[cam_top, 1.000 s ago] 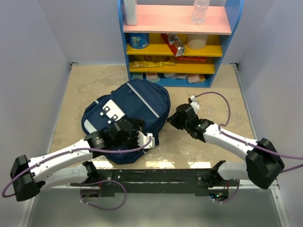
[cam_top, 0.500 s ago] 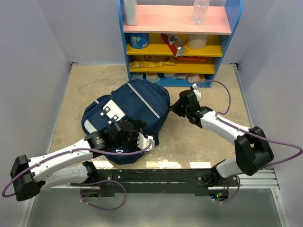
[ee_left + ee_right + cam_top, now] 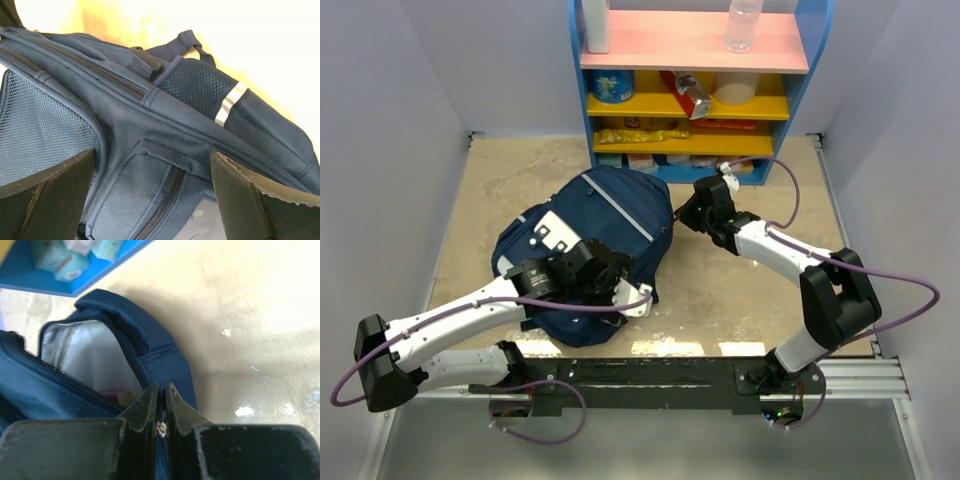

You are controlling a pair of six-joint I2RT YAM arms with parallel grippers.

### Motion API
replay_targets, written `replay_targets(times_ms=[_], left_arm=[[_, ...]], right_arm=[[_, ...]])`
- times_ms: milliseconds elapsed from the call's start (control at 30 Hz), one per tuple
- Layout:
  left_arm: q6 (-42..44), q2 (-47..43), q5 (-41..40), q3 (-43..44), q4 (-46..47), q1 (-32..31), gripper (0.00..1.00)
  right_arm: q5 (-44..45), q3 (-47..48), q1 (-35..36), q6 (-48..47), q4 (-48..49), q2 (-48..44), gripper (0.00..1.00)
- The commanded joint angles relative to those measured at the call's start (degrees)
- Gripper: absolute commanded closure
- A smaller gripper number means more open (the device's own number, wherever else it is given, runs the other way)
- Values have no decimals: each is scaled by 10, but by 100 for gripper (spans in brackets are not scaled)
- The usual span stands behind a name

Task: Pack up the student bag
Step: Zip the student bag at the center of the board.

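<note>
The student bag [image 3: 610, 215], navy with a light stripe, lies flat in the middle of the table. My left gripper [image 3: 618, 288] hovers open over its near end; in the left wrist view its wide fingers [image 3: 50, 192] frame a zipped front pocket of the bag [image 3: 165, 125]. My right gripper [image 3: 684, 214] is at the bag's right far edge, shut on a small metal zipper pull [image 3: 161, 427]. In the right wrist view the bag [image 3: 150, 335] gapes partly open, showing pale lining [image 3: 85, 355] and something pink [image 3: 112, 394] inside.
A blue shelf unit [image 3: 695, 150] stands at the back with snack packets on yellow shelves and a clear bottle [image 3: 743, 25] on its pink top. Its bottom edge with teal packets [image 3: 65, 260] lies just beyond the bag. Grey walls close in both sides.
My right gripper has travelled along the bag's right edge toward the shelf, still pinched shut, and the bag's far end shifted with it. The left gripper moved slightly farther over the bag.
</note>
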Motion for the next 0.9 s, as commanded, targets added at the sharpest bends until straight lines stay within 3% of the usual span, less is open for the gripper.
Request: replay_targets(times_ms=[0,100,233,400,700,867], left_arm=[[-85,54,-38,60,-56,-3,0],[-159,106,-149,133,22,-3,0],[-193,140,-190,195,98,-2,0],[-256,193,-246,227,110,-1,0],[-287,261,-236,222,145,4,0],[-297,283,-230,228,167,38,0]], right_arm=[[41,-8,-13,3,70,-40,100],[42,-21,-13,-2,61,-60,100],[35,-32,-13,0,63,-74,100],[23,-42,-14,1,67,-84,100],[13,-43,-14,0,71,-85,100],[11,-46,-14,-2,71,-90,100]])
